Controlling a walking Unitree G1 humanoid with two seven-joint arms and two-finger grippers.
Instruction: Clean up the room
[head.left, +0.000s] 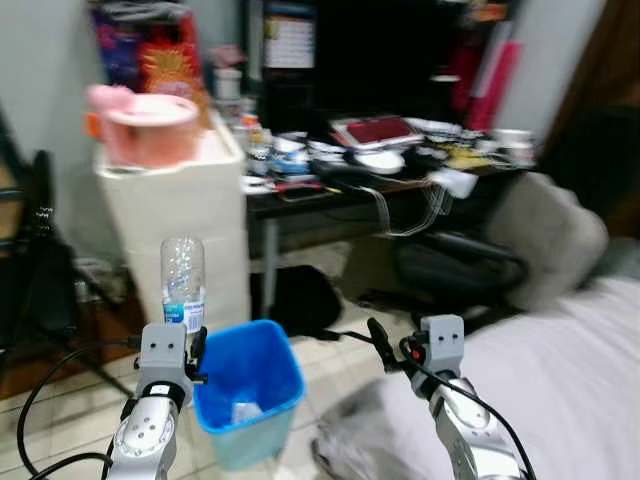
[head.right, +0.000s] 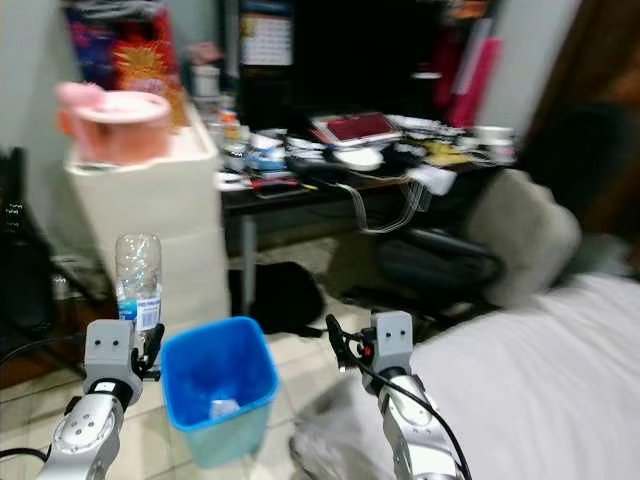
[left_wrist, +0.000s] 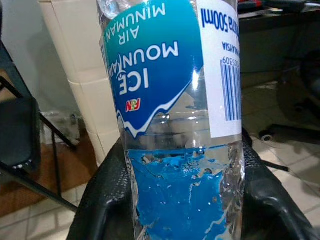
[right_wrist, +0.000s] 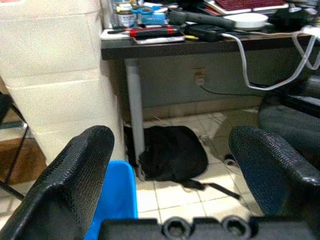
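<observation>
Closest to me, my left gripper (head.left: 188, 345) has its fingers (left_wrist: 107, 200) clamped on the upper body of a clear plastic water bottle (head.left: 183, 281), one finger on each side, as the left wrist view shows plainly. The bottle stands upside down above the hand, just beside the near left corner of the blue bin (head.left: 247, 392) and not yet over its opening. It looks empty or close to it, so I judge it light, thin-walled and easy to crush; the smooth label could slip, so a hold towards the neck end, as I have it, seems the sensible place, with no more squeeze than it needs.

My right gripper (head.left: 388, 350) hovers to the right of the bin with its fingers (right_wrist: 75, 175) spread apart and holding nothing. Below it lies the edge of the white bed (head.left: 570, 370).

The bin sits on the tiled floor (head.left: 330, 370) with a small pale scrap at its bottom. I judge the step in hand to be carrying the bottle over the bin mouth and letting it fall.

Further off, a black bag (right_wrist: 172, 152) lies on the floor under the counter (head.left: 300, 195). A cream drawer unit (head.left: 190, 210) stands left of it with a pink bowl (head.left: 150, 125) on top. The counter is crowded with cables, a red book (head.left: 378, 130) and small clutter, too blurred to sort out.
</observation>
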